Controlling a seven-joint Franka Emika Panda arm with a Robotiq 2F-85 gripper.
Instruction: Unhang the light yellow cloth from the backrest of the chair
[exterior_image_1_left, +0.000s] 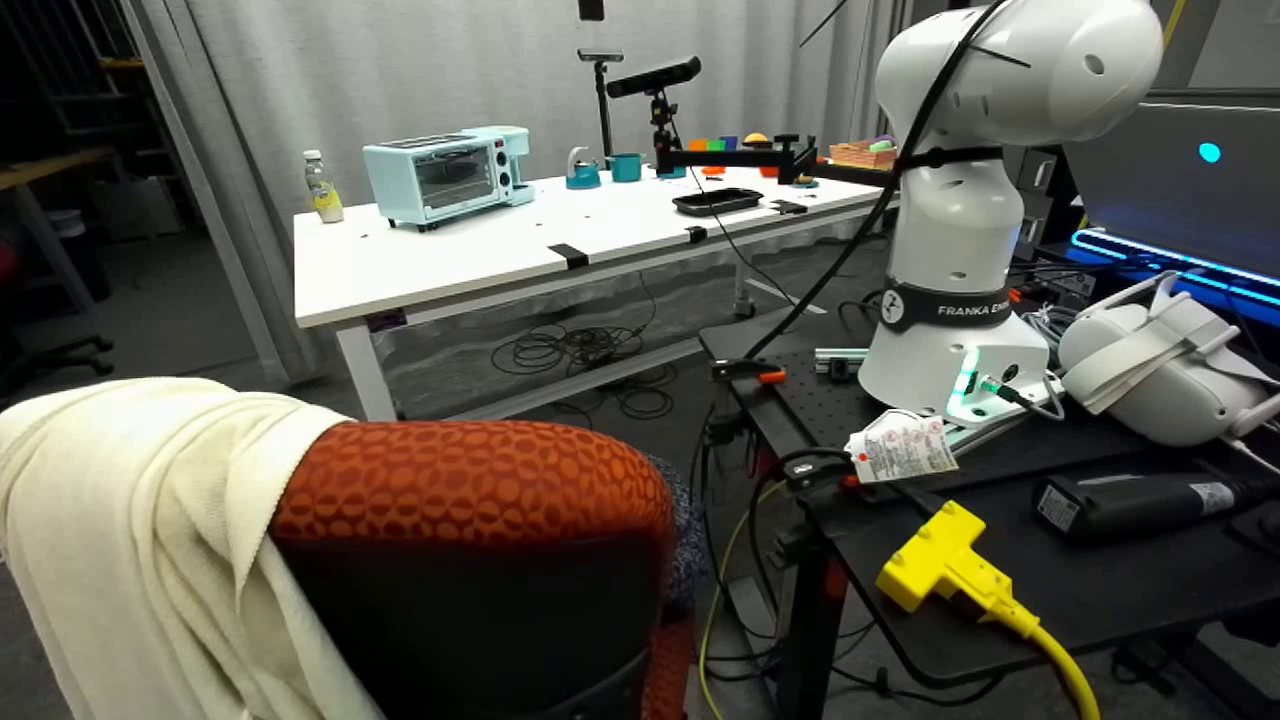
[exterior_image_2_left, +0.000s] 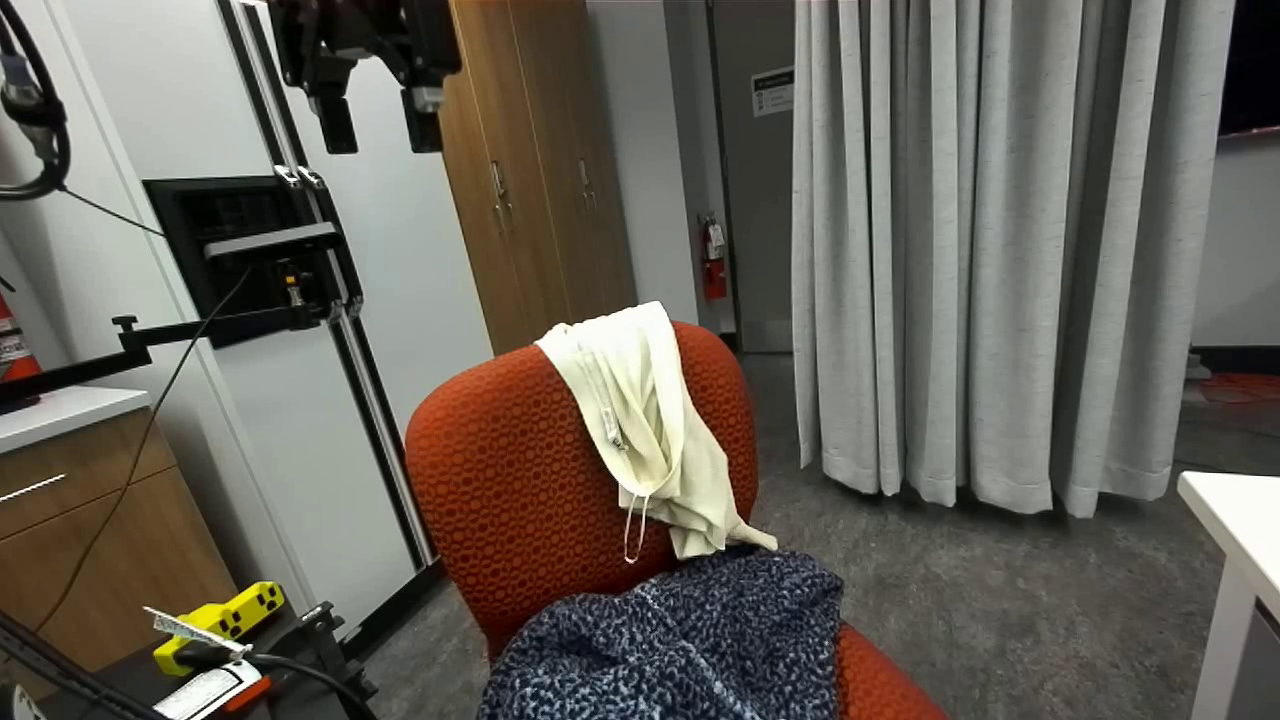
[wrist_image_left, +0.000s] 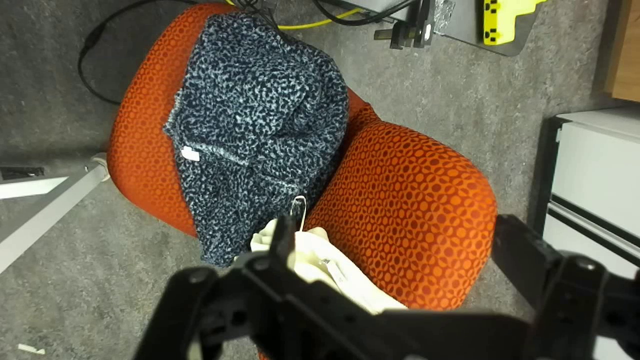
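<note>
The light yellow cloth (exterior_image_1_left: 130, 530) drapes over the top of the chair's orange-red backrest (exterior_image_1_left: 480, 480). In an exterior view the cloth (exterior_image_2_left: 640, 400) hangs down the backrest's front (exterior_image_2_left: 520, 480), with a thin loop at its lower end. My gripper (exterior_image_2_left: 381, 135) is open and empty, with its fingers pointing down, high above and apart from the chair. In the wrist view the open gripper (wrist_image_left: 395, 227) has its fingers wide apart above the backrest (wrist_image_left: 415, 215). The cloth (wrist_image_left: 345, 275) shows there beside the left finger, partly hidden by the gripper body.
A dark speckled garment (exterior_image_2_left: 690, 640) lies on the chair seat, also in the wrist view (wrist_image_left: 255, 100). A black robot stand (exterior_image_1_left: 1000, 600) with a yellow power strip (exterior_image_1_left: 940, 560) stands beside the chair. A white table (exterior_image_1_left: 450, 250) with a toaster oven (exterior_image_1_left: 450, 180) stands behind.
</note>
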